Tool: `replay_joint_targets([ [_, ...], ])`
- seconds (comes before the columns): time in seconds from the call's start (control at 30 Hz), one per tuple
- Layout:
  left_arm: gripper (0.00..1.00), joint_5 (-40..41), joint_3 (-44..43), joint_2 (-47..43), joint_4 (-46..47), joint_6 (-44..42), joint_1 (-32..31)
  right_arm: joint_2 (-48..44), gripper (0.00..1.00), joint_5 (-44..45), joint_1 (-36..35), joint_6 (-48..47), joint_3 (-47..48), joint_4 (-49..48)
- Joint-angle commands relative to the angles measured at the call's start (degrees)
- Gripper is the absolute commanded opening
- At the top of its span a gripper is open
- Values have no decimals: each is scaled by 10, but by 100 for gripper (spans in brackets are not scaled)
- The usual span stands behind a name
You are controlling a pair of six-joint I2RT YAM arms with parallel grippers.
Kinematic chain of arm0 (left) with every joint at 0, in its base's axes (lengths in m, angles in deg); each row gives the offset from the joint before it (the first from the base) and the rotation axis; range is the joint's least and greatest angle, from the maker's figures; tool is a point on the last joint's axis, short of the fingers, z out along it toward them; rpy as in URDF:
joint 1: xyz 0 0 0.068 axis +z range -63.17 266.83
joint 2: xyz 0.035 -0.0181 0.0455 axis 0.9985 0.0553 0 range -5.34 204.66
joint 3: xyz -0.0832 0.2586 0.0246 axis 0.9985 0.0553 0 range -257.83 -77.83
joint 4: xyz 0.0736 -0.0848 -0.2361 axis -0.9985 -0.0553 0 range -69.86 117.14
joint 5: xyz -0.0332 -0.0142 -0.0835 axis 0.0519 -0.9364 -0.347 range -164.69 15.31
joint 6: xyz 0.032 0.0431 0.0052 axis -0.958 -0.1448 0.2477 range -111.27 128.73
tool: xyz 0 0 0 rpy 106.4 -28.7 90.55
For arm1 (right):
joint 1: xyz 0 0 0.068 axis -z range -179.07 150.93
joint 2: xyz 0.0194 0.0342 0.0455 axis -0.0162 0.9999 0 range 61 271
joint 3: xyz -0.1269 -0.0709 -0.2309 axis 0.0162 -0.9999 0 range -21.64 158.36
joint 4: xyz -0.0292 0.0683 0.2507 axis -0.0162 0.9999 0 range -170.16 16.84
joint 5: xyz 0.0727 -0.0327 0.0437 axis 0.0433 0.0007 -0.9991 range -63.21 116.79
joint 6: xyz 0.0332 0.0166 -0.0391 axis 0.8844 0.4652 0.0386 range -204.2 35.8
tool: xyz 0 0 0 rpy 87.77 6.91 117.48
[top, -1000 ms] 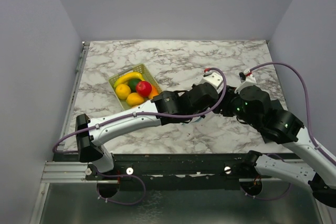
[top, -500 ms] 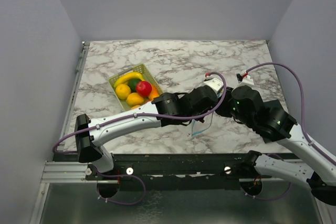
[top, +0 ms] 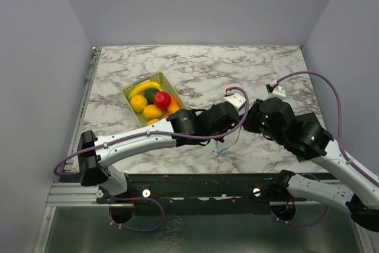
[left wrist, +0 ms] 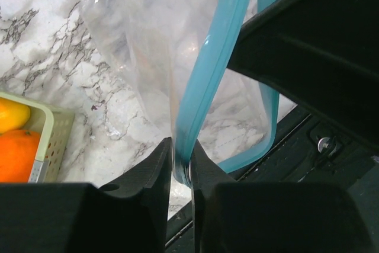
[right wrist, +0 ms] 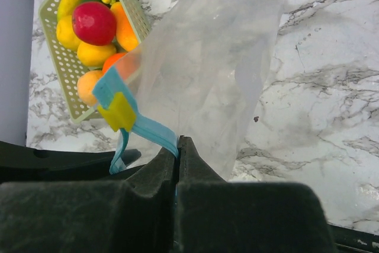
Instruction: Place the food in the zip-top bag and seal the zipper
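Since a second ago the left arm has pulled back toward its base, the bag has come into view below it, and the right gripper (right wrist: pixel 177 157) has closed. Its jaws now pinch the blue zipper (right wrist: pixel 149 130) just beside a yellow tab (right wrist: pixel 121 111). The left gripper (left wrist: pixel 182 173) clamps the same zipper further along, jaws nearly together on the strip. Below them the zip-top bag (top: pixel 226 141) hangs clear and crumpled over the marble table (top: pixel 195 69). All the food (top: pixel 153 100) lies in the pale green basket (left wrist: pixel 52 140), to the left of the bag.
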Motion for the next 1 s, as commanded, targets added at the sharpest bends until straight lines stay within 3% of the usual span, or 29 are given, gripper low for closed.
replay_joint_targets([
  [0.0, 22, 25, 44, -44, 39, 2, -5, -8, 1, 2, -1, 19, -15, -12],
  [0.53, 36, 91, 202, -137, 237, -12, -34, -25, 1, -27, -1, 63, -34, -44],
  [0.87, 38, 122, 236, -148, 288, -42, -47, -34, 1, -35, -1, 72, -34, -47],
  [0.97, 32, 136, 240, -147, 289, -47, -48, -37, 1, -35, -1, 73, -34, -47],
])
